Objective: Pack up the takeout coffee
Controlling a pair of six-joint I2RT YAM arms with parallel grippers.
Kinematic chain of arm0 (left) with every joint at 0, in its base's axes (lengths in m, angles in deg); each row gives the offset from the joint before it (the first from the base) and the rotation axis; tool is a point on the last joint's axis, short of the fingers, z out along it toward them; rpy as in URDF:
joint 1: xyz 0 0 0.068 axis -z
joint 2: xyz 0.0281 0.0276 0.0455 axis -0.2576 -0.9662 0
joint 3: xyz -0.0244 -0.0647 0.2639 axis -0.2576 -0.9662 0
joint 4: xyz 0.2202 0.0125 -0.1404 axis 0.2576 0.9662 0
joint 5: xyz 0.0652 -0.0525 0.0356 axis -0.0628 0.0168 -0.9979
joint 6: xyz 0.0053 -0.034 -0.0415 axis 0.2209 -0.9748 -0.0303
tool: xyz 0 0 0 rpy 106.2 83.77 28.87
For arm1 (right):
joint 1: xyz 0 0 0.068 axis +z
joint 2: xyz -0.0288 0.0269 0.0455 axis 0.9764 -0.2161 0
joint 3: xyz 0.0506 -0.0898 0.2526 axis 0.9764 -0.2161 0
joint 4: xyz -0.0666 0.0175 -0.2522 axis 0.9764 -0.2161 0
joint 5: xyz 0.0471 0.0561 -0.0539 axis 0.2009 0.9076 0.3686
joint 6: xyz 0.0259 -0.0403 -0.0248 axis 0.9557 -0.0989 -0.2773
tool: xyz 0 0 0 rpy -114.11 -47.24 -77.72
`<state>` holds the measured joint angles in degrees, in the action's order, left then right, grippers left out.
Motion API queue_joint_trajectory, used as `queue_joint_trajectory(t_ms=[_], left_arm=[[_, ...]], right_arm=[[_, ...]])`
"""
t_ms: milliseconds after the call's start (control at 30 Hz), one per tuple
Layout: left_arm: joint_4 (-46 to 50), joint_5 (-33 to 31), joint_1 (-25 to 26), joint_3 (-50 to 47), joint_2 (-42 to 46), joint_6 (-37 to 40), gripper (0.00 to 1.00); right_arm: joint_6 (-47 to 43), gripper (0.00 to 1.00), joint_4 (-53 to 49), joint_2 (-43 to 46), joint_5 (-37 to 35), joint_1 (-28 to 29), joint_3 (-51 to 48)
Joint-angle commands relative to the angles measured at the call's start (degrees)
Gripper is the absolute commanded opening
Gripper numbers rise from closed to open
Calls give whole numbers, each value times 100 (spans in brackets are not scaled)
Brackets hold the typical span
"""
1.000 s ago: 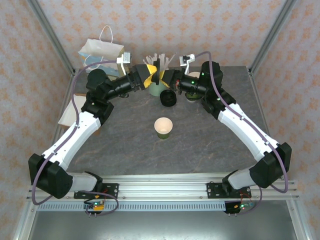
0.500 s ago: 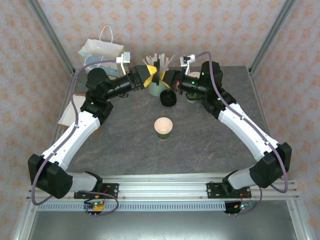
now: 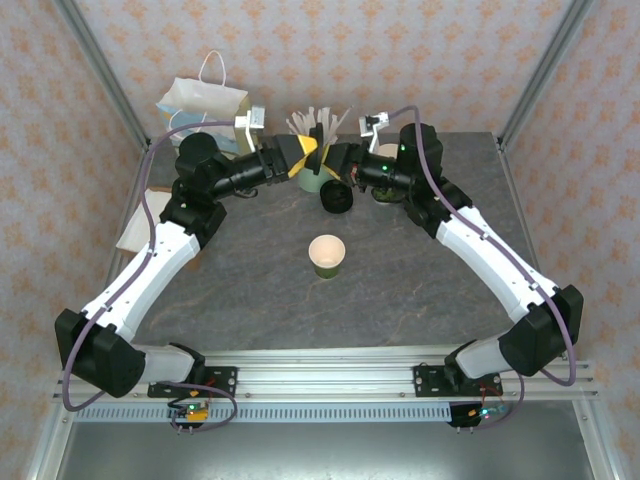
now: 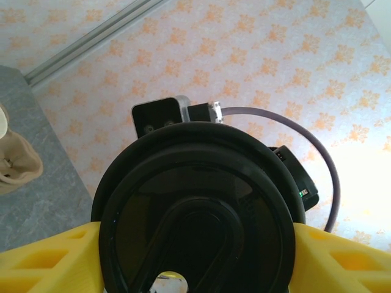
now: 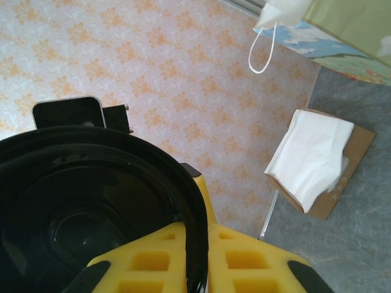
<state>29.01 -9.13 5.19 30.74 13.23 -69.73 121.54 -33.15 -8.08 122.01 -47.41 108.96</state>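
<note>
While the black lid (image 4: pixel 195 207) stands on edge, top face toward my left gripper (image 3: pixel 312 152), that gripper clamps its rim. For my right gripper (image 3: pixel 335 158) I cannot tell.

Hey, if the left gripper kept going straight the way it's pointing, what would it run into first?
First the black lid between the left gripper's own fingers; right behind it the right gripper faces it head-on, depth between them unclear.

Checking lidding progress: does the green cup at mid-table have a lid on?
No; the green cup stands open, its cream inside showing from above.
</note>
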Motion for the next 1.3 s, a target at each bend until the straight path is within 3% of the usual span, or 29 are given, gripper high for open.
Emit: queue_joint_trajectory(t_ms=[0,100,233,333,533,800,1267], left_arm=[[748,-377,18,142,255,575,67],[1522,-912,23,131,463,1202,67],[3310,-2290,301,185,738,2597,67],[4305,-3436,981,206,641,3502,65],[5476,-4929,1973,223,-76,3923,60],[6060,-5649,2679,656,-1193,3922,60],[6332,-5790,2825,1417,-2253,4109,61]], right_arm=[[-326,30,-284,133,-113,24,238],[-727,44,-1000,338,-389,-118,269],[-1460,60,-2321,846,-1197,-473,244],[-2337,63,-3511,1179,-2599,-565,363],[-3325,69,-4515,1306,-4335,-560,183],[-3450,74,-4555,1539,-4744,-566,-650],[-3457,75,-4409,1709,-4792,-566,-1005]])
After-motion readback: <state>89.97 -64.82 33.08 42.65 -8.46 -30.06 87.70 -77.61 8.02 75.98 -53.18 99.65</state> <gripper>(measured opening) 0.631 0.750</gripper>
